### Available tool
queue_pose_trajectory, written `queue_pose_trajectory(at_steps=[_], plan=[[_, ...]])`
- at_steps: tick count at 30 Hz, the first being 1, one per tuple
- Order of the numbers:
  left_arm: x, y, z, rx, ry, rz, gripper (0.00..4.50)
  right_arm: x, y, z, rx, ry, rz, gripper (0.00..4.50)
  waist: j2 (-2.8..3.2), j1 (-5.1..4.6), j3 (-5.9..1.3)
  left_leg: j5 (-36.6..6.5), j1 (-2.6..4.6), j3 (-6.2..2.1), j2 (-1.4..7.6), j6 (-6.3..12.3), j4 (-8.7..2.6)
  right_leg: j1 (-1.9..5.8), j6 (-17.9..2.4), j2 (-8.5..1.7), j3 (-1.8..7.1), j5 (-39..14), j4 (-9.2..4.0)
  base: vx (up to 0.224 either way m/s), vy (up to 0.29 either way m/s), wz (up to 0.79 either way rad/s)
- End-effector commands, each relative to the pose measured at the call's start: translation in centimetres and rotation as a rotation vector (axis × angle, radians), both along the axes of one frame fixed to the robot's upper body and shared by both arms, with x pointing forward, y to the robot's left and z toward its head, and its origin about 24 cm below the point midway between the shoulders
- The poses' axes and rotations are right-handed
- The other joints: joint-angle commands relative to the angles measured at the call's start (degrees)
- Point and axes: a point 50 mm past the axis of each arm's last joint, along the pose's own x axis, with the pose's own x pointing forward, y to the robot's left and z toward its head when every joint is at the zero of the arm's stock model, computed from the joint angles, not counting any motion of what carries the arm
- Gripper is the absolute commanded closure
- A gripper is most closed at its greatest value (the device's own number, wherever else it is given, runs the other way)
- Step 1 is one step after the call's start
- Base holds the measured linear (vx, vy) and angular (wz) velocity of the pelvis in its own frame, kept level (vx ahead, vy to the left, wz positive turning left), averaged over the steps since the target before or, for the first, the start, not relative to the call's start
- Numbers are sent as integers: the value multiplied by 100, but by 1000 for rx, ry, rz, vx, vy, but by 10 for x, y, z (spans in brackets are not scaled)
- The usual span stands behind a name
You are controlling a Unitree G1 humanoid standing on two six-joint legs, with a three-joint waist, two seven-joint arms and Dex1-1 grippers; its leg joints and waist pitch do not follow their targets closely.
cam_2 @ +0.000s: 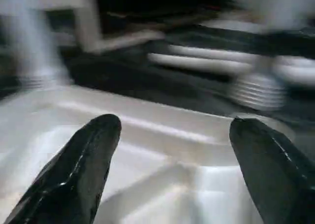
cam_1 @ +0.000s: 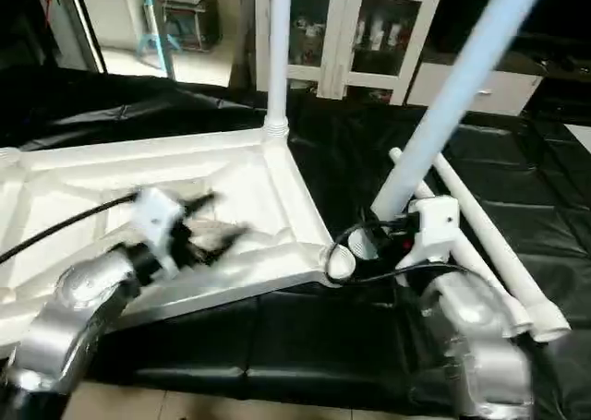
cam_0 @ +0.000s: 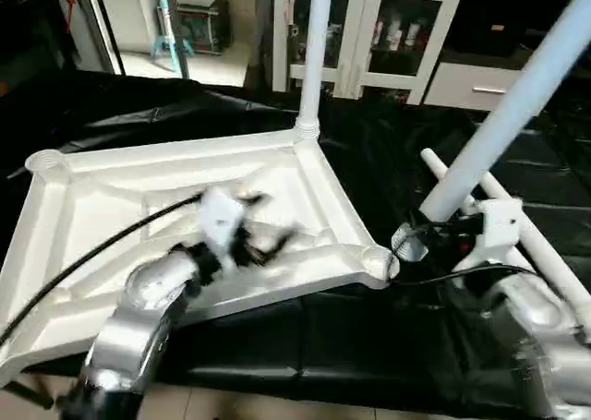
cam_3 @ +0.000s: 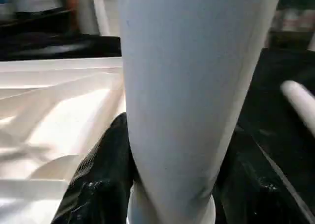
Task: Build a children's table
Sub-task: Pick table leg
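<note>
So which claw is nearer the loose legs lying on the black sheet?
Right. The right claw, gripping a tilted leg, sits just beside the loose legs. The left claw hovers open over the tabletop underside, farther away.

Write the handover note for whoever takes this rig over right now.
Left gripper: open, empty, hovering over the ribbed underside of the table top.
Right gripper: shut on the tilted leg, low on the tube, with its end at the near right corner socket.
Table top lies upside down on the black sheet.
Done: one leg stands upright in the far corner socket.
Left: seat the held leg, then fit the two spare legs lying on the sheet to the right.
</note>
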Motion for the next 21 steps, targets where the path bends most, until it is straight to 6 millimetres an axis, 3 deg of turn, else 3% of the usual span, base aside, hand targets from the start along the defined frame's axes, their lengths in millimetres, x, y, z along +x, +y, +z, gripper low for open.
queue_pose_trajectory(at_steps=[1,2,6,7,8,10,11,15,19,21], plan=[[-3,-16,-7,28,86,-148,47,3,-7,12,-3,-21,74,264,12,4,-283,-181,-55,-118,391,251,-571,235,-1240,-349,212,-273,-354,0,0,0],[-3,-19,-11,49,109,-179,47,5,-9,14,-27,-23,97,264,49,3,-286,-113,-60,-110,391,306,-560,246,-1297,-353,209,-278,-368,0,0,0],[-5,-21,-26,180,180,-272,47,11,-14,24,-97,-26,167,264,-11,-15,-317,62,-91,-101,397,457,-534,303,-1405,-379,221,-252,-364,0,0,0],[-6,-20,-28,188,192,-283,47,11,-15,25,-103,-27,170,264,-3,-17,-320,136,-93,-93,405,494,-523,295,-1437,-383,222,-207,-367,0,0,0],[-7,-21,-28,200,192,-295,64,12,-15,26,-101,-24,171,264,-54,-25,-323,142,-99,-84,411,518,-522,299,-1454,-383,221,-215,-373,0,0,0],[-6,-22,-30,243,195,-294,85,13,-16,26,-110,-15,178,264,-43,-2,-325,233,-77,-70,435,586,-517,261,-1569,-374,207,-198,-364,0,0,0],[-5,-22,-31,271,194,-283,95,13,-15,25,-111,-9,185,264,-73,-4,-322,224,-76,-62,440,605,-517,256,-1586,-370,202,-225,-367,0,0,0],[3,-20,-37,361,181,-204,124,10,-9,22,-99,5,220,264,-67,2,-301,2,-75,-64,456,553,-537,246,-1518,-380,195,-619,-397,0,0,0],[4,-17,-39,375,197,-178,163,8,-4,17,-83,16,227,264,-72,3,-304,47,-76,-59,463,508,-543,238,-1545,-385,194,-471,-379,0,0,0],[4,-16,-40,381,197,-176,163,8,-3,17,-83,16,226,264,-60,5,-296,-15,-85,-61,459,494,-549,241,-1535,-387,198,-549,-391,0,0,0]])
